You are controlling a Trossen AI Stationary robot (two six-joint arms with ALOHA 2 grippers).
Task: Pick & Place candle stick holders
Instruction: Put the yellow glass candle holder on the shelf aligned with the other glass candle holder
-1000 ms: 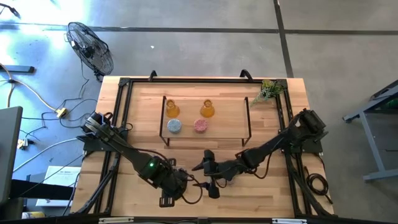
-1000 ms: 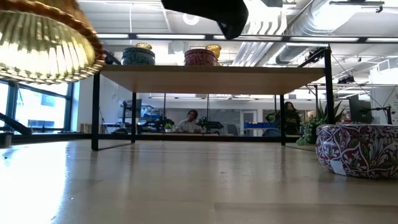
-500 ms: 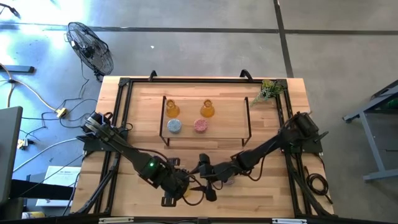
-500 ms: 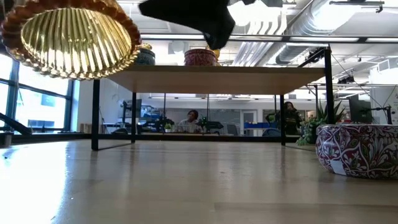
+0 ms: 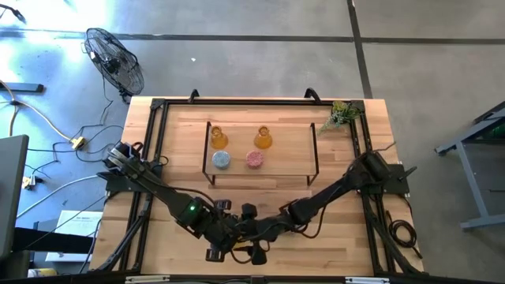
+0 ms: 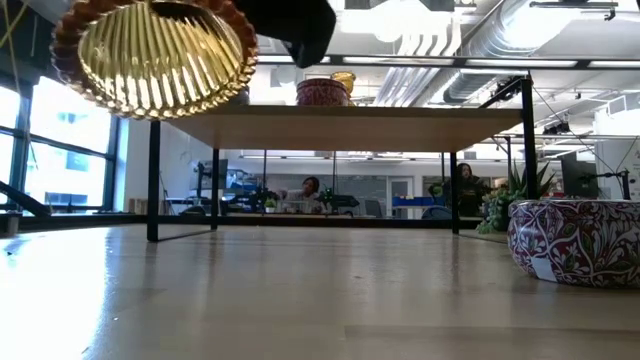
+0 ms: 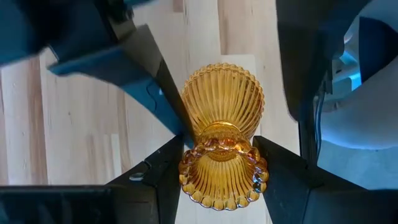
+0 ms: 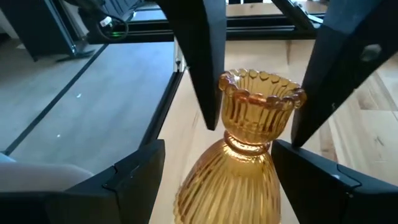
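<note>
**Both grippers met on 1 amber holder at the table's front**

Only the wrist views told the grip. In the left wrist view the left gripper point(image 7: 217, 163) was clamped on the beaded-rim cup of the amber holder point(image 7: 222, 134). In the right wrist view the right gripper point(image 8: 219, 163) stood wide either side of its ribbed bulb, with a gap showing at each finger. The high view buried that holder under the 2 wrists at the front edge. The low view showed it lifted off the table point(image 6: 300, 290), ribbed base facing the camera, and 1 patterned holder point(image 6: 577, 242) standing on the wood at right. On the shelf point(image 5: 260, 148), the high view counted 2 amber holders, 1 blue point(image 5: 221, 160), 1 pink point(image 5: 253, 159). 1 sprig point(image 5: 341, 115) lay at the back corner.
</note>
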